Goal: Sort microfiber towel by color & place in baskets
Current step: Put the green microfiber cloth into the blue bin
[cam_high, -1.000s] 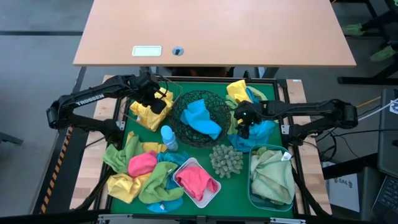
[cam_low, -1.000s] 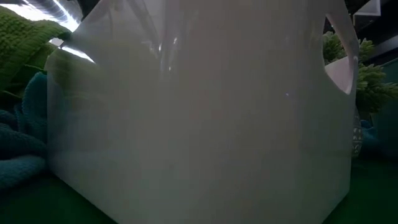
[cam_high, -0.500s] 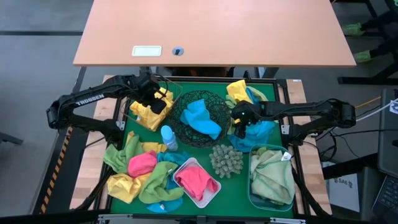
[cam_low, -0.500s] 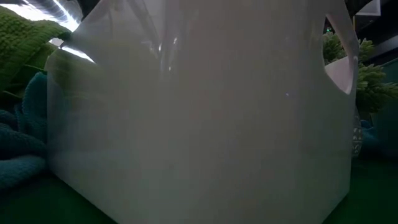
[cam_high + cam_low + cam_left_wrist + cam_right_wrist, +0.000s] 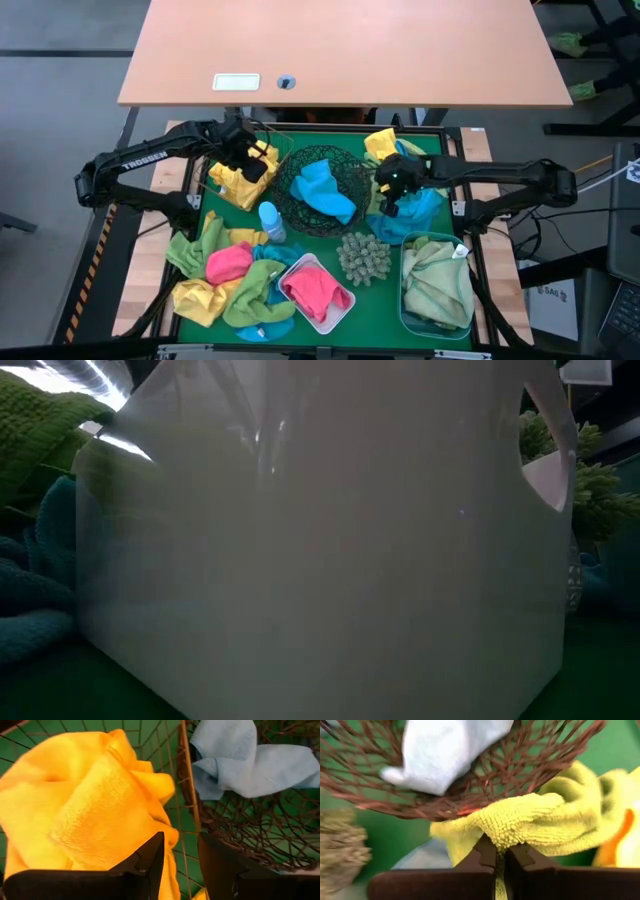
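Lime-green towel clamped in right end effector — beside black mesh bowl — left end effector apart.

The right hand is closed, pinching a fold of a lime towel at its fingertips. Just beyond the hand stands the mesh bowl, holding a pale blue towel, on the green surface.

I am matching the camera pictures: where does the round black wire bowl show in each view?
High: black wire bowl mid-table, holding a blue towel.
Low: not in it.
Left wrist: at right.
Right wrist: across the top.
Shared landmark: that blue towel.
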